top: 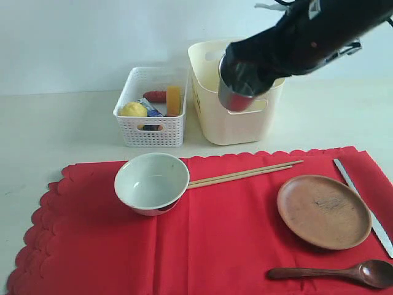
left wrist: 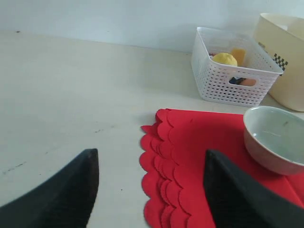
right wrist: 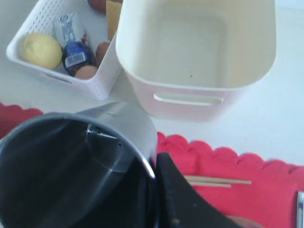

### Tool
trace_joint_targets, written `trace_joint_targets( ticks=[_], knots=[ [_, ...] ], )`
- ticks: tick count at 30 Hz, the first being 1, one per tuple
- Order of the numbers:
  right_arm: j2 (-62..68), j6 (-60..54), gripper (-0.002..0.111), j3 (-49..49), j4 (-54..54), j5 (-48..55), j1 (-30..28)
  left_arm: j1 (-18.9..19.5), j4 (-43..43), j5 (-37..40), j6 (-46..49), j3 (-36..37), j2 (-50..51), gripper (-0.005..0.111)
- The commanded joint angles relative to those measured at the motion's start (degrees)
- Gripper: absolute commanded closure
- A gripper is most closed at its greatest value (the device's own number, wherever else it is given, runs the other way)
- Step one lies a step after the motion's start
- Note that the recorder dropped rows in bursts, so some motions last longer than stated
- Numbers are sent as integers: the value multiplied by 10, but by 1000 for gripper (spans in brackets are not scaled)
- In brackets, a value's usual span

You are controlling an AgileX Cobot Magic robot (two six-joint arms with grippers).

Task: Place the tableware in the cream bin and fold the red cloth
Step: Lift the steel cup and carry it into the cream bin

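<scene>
My right gripper is shut on the rim of the steel cup, held in the air in front of the cream bin. In the right wrist view the cup fills the foreground, one finger outside its wall, and the bin stands empty. On the red cloth lie the pale bowl, chopsticks, brown plate, knife and wooden spoon. My left gripper hangs open in front of the cloth's near left part, away from the bowl; the exterior view does not show it.
A white perforated basket stands left of the cream bin, holding a lemon, a sausage, cheese and a small carton. Bare pale tabletop stretches left of the cloth.
</scene>
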Motion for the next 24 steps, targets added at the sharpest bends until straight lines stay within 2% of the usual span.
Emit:
trace_joint_targets(
  ticks=[1,5,9,15,24],
  knots=[
    [75,-20,108,-95,-1,24,-32,2,-4,-4,-3,1,-3,45],
    [131,-33,108,-178,14,40,-65,2,-4,-4,-3,1,-3,45],
    [212,-82,108,-267,80,45,-101,2,-4,-4,-3,1,-3,45],
    [329,-114,108,-368,84,74,-110,2,-4,-4,-3,1,-3,45],
    [417,-129,108,-416,72,79,-110,2,-4,-4,-3,1,-3,45]
  ],
)
